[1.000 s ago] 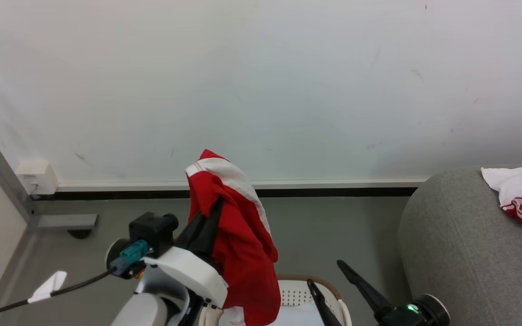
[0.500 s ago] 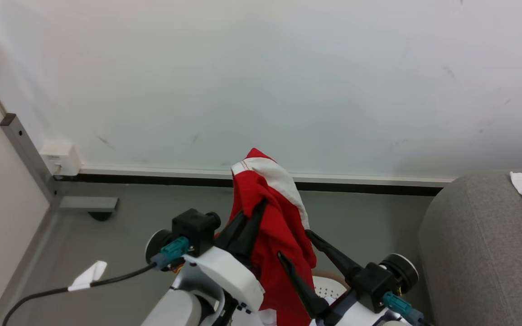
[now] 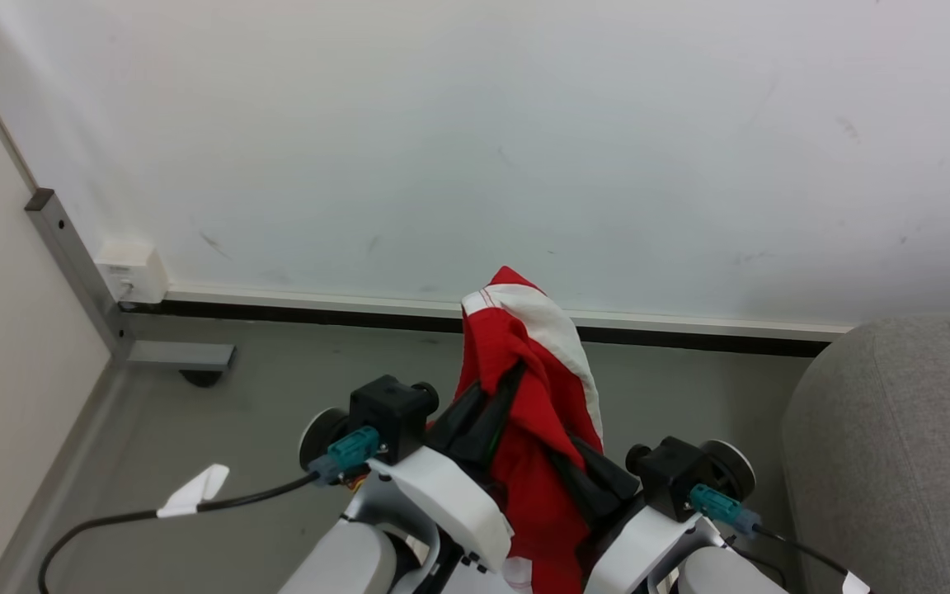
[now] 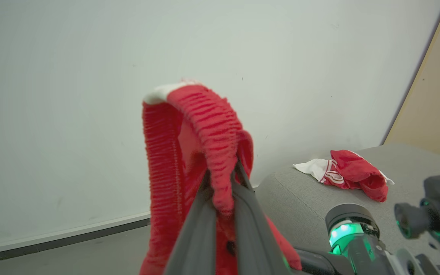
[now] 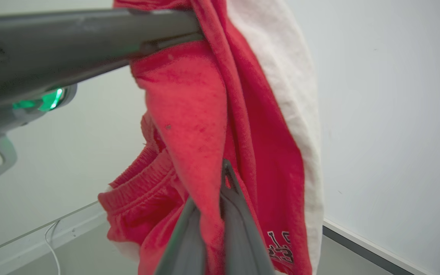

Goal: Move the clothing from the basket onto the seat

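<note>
Slippage is the main risk. The clothing (image 3: pixel 534 388), a red garment with a white panel, hangs in the air well left of the seat (image 3: pixel 879 445). The left gripper (image 4: pixel 223 179) pinches it near the top and the right gripper (image 5: pixel 210 191) lower down, both narrowed onto thin folds. If either fold pulls free on the swing toward the seat, the loose tail could drop to the floor (image 3: pixel 261 396) or catch on an arm. Uneven pulling between the two grippers could also tug the cloth out of one.

The seat is grey woven upholstery with a rounded edge, and another red-and-white garment (image 4: pixel 348 173) lies on it. Behind stand a scuffed white wall (image 3: pixel 475 124) and a dark skirting strip (image 3: pixel 343 318). A tagged black cable (image 3: pixel 195 499) trails over the grey floor.
</note>
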